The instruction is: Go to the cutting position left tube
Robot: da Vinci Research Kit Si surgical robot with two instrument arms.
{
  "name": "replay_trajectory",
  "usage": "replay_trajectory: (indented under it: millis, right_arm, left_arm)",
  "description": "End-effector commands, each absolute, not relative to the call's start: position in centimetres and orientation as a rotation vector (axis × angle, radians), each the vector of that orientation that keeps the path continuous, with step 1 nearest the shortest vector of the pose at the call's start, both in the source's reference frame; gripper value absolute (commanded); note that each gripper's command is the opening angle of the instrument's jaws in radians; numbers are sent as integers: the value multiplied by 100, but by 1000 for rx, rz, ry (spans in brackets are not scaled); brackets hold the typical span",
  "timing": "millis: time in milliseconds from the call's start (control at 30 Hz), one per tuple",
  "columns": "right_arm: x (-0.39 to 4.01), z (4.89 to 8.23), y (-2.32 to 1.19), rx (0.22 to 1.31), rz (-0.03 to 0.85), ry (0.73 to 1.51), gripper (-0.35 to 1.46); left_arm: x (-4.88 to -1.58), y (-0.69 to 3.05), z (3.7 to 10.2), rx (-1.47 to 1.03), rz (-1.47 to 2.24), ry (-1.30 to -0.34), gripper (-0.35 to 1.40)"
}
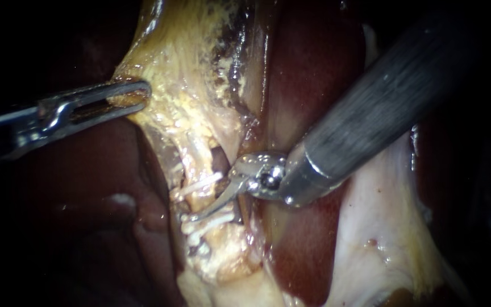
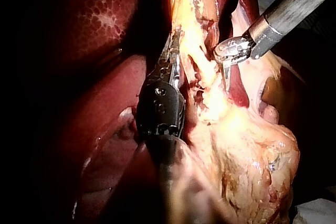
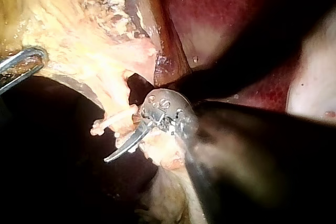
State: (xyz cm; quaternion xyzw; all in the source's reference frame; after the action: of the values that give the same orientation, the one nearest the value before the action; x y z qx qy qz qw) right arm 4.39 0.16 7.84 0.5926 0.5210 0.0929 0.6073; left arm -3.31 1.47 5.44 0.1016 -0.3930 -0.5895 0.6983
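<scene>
Liver [image 1: 313, 85]: dark red, behind everything.
Gallbladder [image 1: 183, 68]: yellow sheet above the tube.
Right instrument [image 1: 200, 215]: shaft slants down from upper right; curved jaws together, lying across the tube.
Left instrument [image 1: 137, 94]: near level; jaws clamped on the gallbladder edge.
Left tube [image 1: 197, 202]: long axis up-down, between clips [image 1: 200, 185].

left instrument [image 1: 143, 94]: shaft cut by left edge
right instrument [image 1: 200, 213]: shaft off upper right, blurred in own view
clips [image 1: 208, 223]: too small to count
tissue [image 1: 171, 85]: gripped edge hidden under left instrument
</scene>
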Motion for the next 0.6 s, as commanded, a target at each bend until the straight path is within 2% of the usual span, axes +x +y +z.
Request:
replay_trajectory:
  millis: [33, 233, 600]
  right_arm:
    - [441, 785, 14, 1382, 229, 1190, 116]
    - [450, 789, 15, 1401, 291, 1158, 108]
    - [454, 791, 16, 1392, 312, 1159, 106]
  left_arm:
    - [-331, 146, 544, 225, -1314, -876, -35]
    - [-332, 146, 544, 224, -1314, -876, -35]
    - [-333, 145, 543, 223, -1315, -876, -35]
